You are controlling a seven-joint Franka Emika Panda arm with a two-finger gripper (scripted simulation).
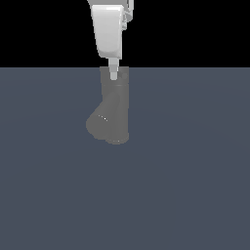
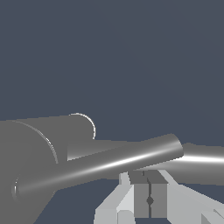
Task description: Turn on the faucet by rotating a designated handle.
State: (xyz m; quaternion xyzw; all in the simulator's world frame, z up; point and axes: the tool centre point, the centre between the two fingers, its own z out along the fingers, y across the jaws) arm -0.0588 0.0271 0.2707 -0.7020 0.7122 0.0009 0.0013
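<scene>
Tool (image 1: pixel 113 74) hangs at faucet (image 1: pixel 113 114) top edge beside handle (image 2: pixel 105 165).

I see open floor (image 1: pixel 195 185) all round the faucet (image 1: pixel 113 110); only its handle (image 2: pixel 105 164) crosses just before my gripper (image 1: pixel 113 73).

Flat slate-blue floor (image 1: pixel 195 185); black backdrop (image 1: pixel 44 29) above.
</scene>
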